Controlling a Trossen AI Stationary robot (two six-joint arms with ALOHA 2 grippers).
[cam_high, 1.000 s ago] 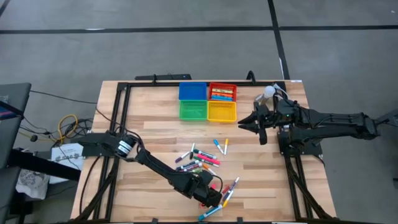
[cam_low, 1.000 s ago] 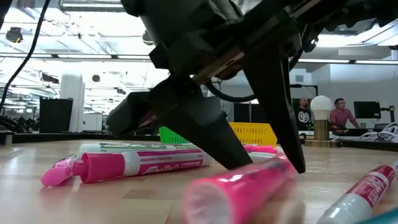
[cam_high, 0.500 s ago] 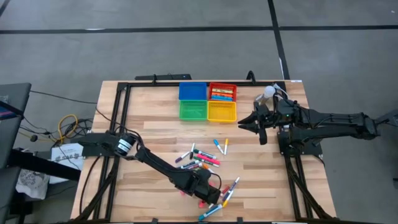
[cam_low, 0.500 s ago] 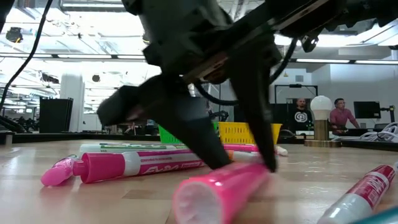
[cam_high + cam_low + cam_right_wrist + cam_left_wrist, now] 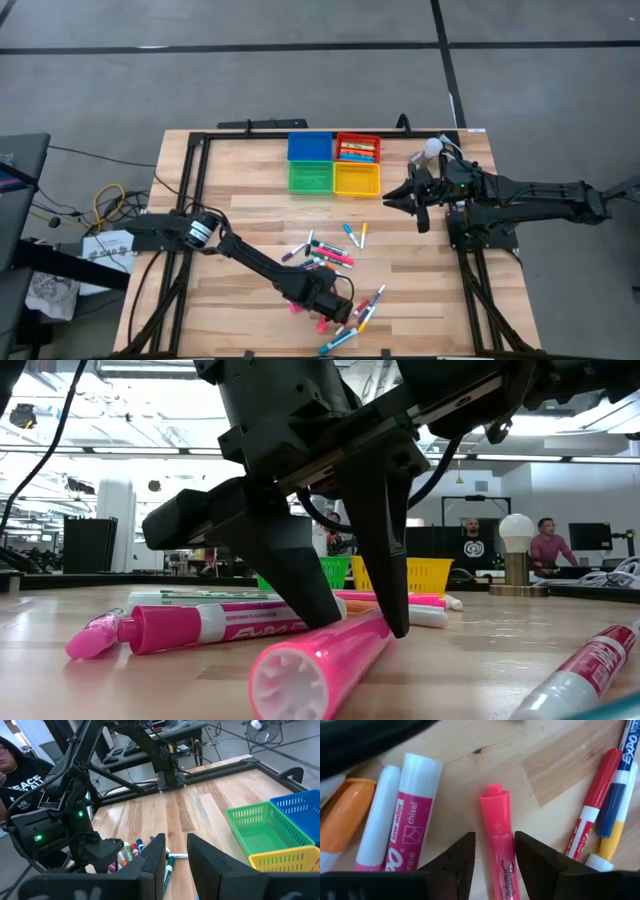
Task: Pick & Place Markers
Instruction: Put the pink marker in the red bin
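A pink highlighter marker [image 5: 320, 665] lies on the table near its front edge, right of the middle. My left gripper [image 5: 355, 628] comes down over it, part open around its barrel. More markers [image 5: 320, 258] lie scattered around the table's middle, and a few others [image 5: 600, 815] lie right beside the pink one. My right gripper [image 5: 388, 200] hangs raised over the table's right side. Its fingers [image 5: 155, 857] stand slightly apart with nothing between them. My left gripper has the pink marker's barrel [image 5: 496, 845] between its two fingers, just behind the notched end [image 5: 494, 795]. The fingers [image 5: 385, 590] come steeply from above and lie across the marker. The marker lies level on the table.
Four small trays stand at the back middle: blue [image 5: 309, 147], red [image 5: 357, 148] with markers in it, green [image 5: 310, 177] and yellow [image 5: 357, 179]. A fat pink marker [image 5: 215, 625] lies just left of my left gripper. People sit in the room beyond [image 5: 548, 550].
My left gripper has gone a little toward the table's left and far edges and has tipped steeper. The pink marker between its fingers has shifted a little to the left on the table, and one end still faces the table's near edge.
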